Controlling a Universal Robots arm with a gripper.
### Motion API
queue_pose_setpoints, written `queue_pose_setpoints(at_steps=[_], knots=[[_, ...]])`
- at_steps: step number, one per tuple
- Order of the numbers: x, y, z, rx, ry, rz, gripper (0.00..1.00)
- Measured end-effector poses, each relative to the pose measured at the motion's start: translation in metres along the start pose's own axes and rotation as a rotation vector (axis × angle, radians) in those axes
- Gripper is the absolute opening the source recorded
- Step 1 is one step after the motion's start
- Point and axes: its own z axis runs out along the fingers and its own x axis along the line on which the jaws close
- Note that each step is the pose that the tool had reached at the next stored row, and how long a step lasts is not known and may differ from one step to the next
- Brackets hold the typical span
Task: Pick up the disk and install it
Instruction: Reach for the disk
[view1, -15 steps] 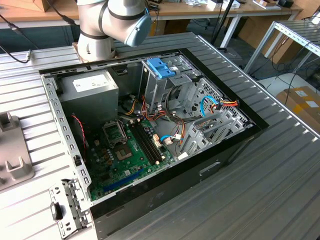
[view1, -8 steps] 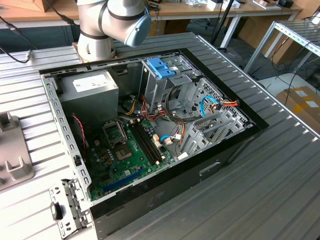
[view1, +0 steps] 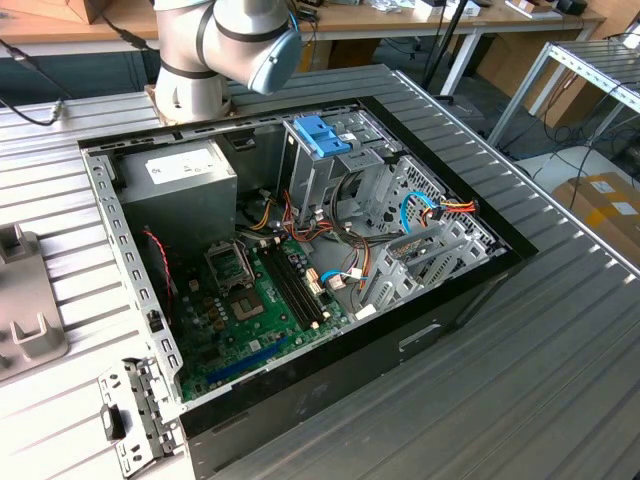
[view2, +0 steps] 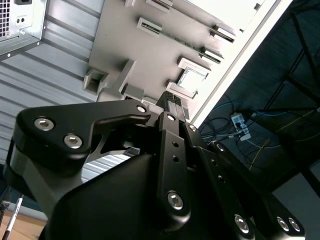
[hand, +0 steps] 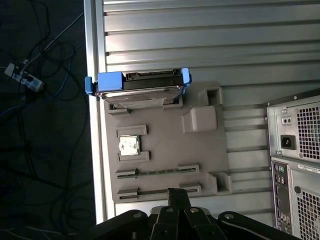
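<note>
The ribbed metal bench (hand: 200, 40) is carrying the open black computer case (view1: 330, 385) and a matte grey moulded fixture plate (hand: 165, 160). The disk (hand: 140, 92), a silver slab in a blue plastic bracket, is sitting ungrasped at the plate's corner by the bench edge. The gripper (hand: 178, 192) is hovering over the plate's opposite end, jaws together and empty. This looks like the pick-up approach. Grasping is calling for 2 parted jaws straddling the thin body.

We see a silver-grey cylindrical metal arm (view1: 200, 45) w/ a pale-blue round joint cap (view1: 278, 58). The matte-black angular metal gripper (view2: 172, 104) has silver round-head screws (view2: 175, 200) along its linkage plates.
</note>
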Motion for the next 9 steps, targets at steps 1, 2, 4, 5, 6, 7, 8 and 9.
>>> queue_pose_setpoints(at_steps=[1, 2, 4, 5, 6, 7, 8, 9], knots=[[0.0001, 0.0003, 0.0002, -0.0001, -0.0001, 0.000, 0.10], [0.0003, 0.0008, 0.0004, 0.0000, 0.0000, 0.000, 0.10], [0.0010, 0.0042, 0.0013, -0.0001, 0.0000, 0.000, 0.10], [0.0016, 0.0053, 0.0017, -0.0001, -0.0001, 0.000, 0.10], [0.0020, 0.0062, 0.0020, 0.0001, 0.0000, 0.000, 0.10], [0.0024, 0.0069, 0.0023, 0.0000, 0.0000, 0.000, 0.10], [0.0028, 0.0076, 0.0027, -0.0001, -0.0002, 0.000, 0.10], [0.0033, 0.0083, 0.0030, -0.0001, -0.0002, 0.000, 0.10]])
